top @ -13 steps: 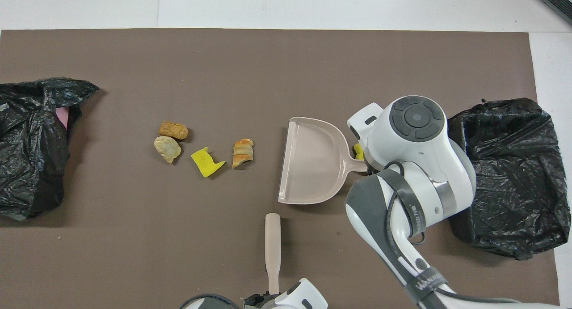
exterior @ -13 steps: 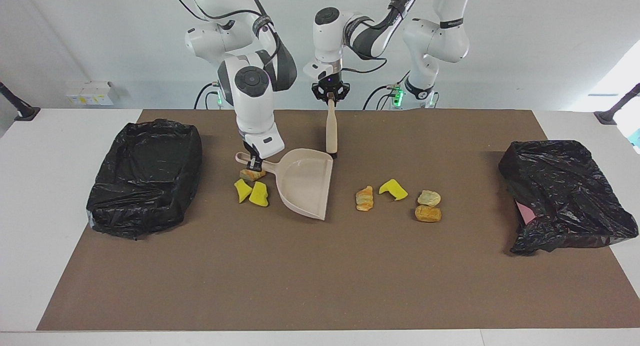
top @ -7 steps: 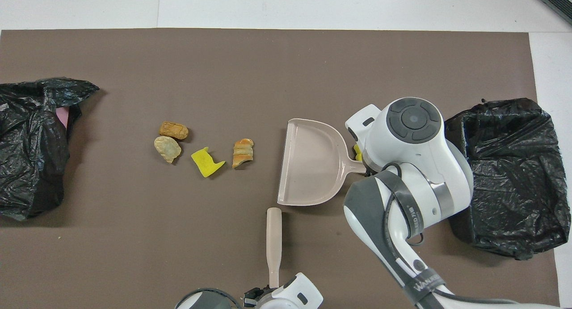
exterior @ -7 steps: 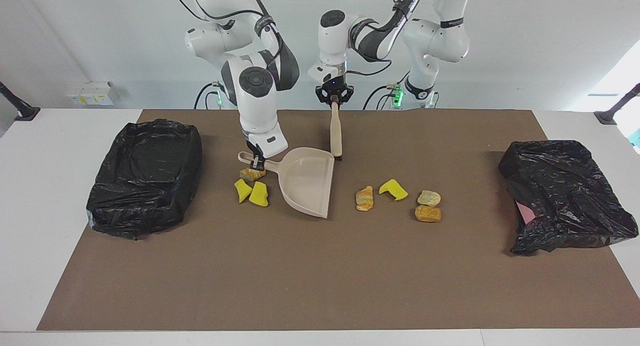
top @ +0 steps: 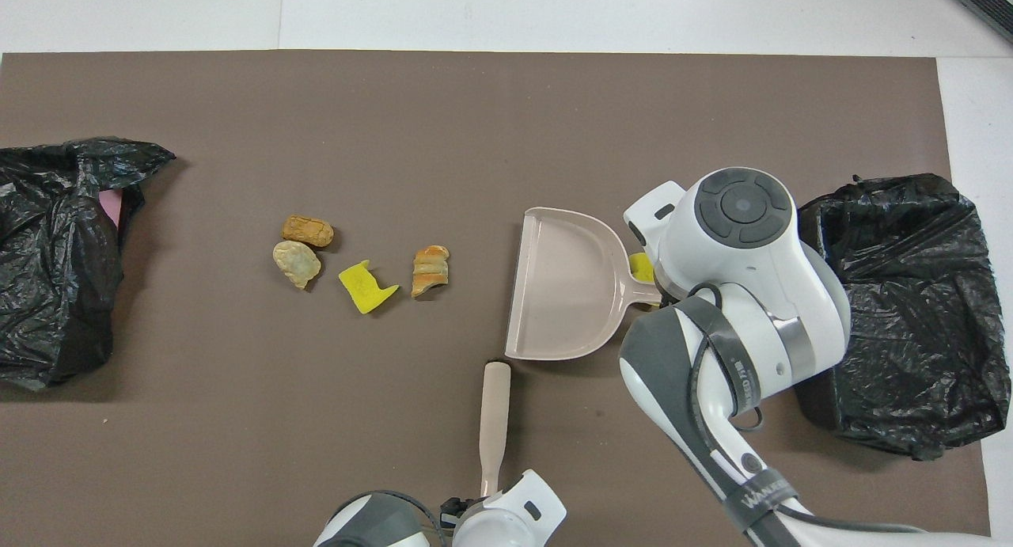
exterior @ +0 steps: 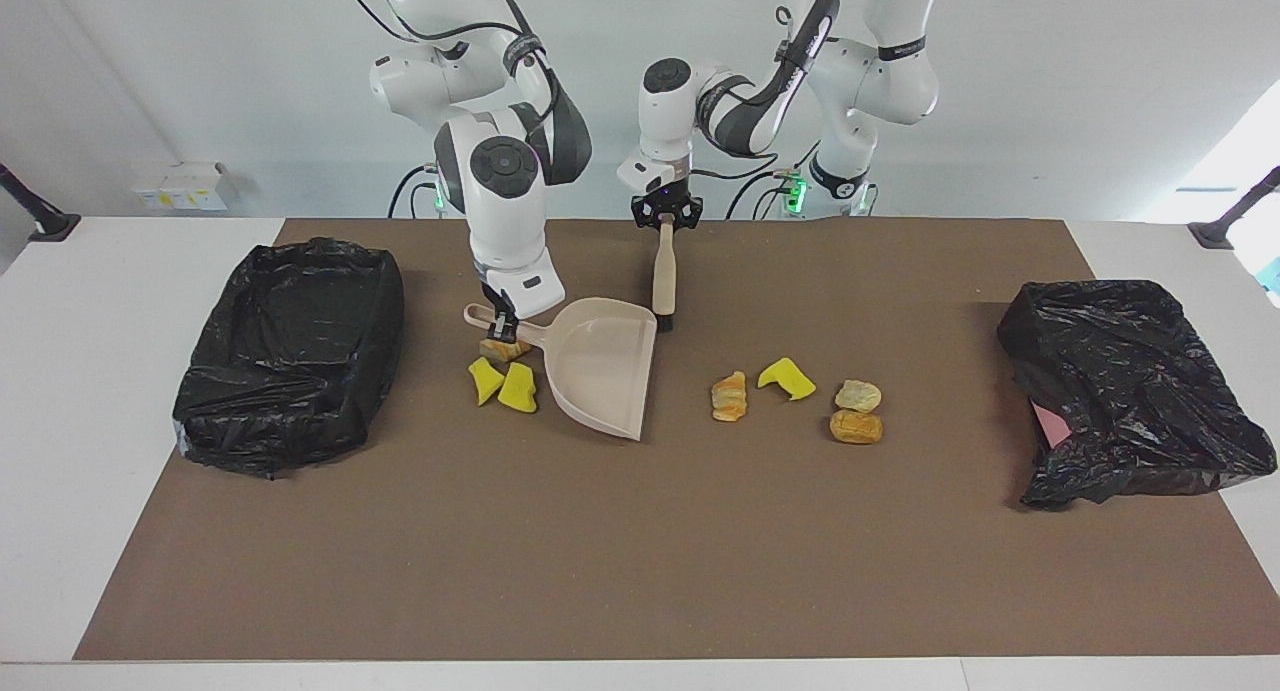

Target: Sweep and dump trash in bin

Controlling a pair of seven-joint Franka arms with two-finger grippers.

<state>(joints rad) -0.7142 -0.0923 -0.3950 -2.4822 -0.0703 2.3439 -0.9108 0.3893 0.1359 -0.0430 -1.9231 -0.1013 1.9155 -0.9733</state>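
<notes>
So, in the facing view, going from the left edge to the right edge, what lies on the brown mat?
Open black bin → two yellow wedges → beige dustpan → striped bread roll → yellow wedge → two bread lumps → crumpled black bin.

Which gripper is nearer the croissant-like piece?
Left. The left gripper holds the brush near the croissant-like piece; the right gripper grips the dustpan handle.

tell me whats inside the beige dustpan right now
Nothing shows inside the beige dustpan: both views show a bare pan. All visible trash pieces lie on the mat, including a yellow wedge beside it. The right gripper holds its handle.
</notes>
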